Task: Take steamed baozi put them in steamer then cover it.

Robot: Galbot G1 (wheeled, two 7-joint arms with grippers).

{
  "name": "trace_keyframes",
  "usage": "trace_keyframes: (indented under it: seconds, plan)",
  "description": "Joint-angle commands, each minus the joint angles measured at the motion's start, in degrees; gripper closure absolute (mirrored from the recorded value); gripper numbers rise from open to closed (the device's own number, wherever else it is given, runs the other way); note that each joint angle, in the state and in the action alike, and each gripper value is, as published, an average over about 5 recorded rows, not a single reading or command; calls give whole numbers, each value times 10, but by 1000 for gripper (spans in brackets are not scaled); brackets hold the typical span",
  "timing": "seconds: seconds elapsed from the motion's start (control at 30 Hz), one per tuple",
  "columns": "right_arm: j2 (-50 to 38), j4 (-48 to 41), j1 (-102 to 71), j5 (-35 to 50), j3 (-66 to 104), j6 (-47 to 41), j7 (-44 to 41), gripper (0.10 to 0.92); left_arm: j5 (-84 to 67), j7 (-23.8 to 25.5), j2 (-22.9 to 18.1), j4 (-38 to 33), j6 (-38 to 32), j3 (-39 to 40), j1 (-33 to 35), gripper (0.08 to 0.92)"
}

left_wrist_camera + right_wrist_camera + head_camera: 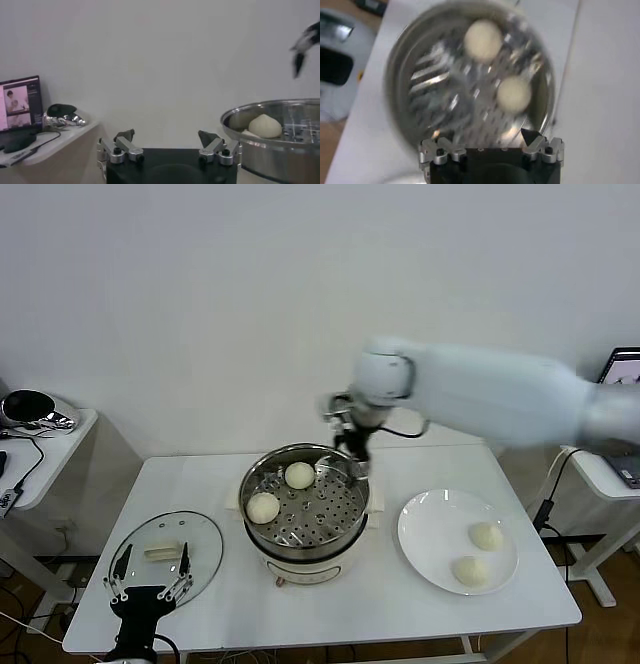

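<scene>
Right gripper (352,446): hovering over the steamer (306,506) at its far rim, jaws wide and holding nothing.
In the steamer: two baozi (299,475) on the perforated tray, to the left of those jaws and a little nearer the robot.
Next targets: two more baozi (486,535) on the white plate (430,529), off to the right of the jaws, on the bench and nearer the robot; no long axis, they're round.
Nearer arm: the right, I'd say.
Left gripper (149,579): high at the bench's near-left edge, jaws wide, the glass cover (200,534) just ahead.
</scene>
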Motion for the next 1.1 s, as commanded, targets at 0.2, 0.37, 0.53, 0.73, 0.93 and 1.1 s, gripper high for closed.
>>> trace_keyframes:
  seconds: [0.2,0.37,0.53,0.73,0.93,1.1]
  plan:
    - [-263,109,-60,-162,10,102,-62,203,9,0,-3,-4,-1,1,9,177]
    - [-292,109,-160,-212,59,120,-53,203,14,-1,-7,-5,-2,1,15,177]
    - [-302,95,-263,-252,135,128,-26,203,17,-1,-10,-6,-2,0,18,177]
    - [-287,71,-360,-274,202,126,-4,203,18,-1,-12,-7,-2,-4,22,177]
    - [-266,41,-415,-287,235,124,-1,203,17,-1,-13,-7,-2,-8,25,177]
    - [-244,11,-439,-288,249,122,5,203,17,-1,-14,-5,-3,-7,25,177]
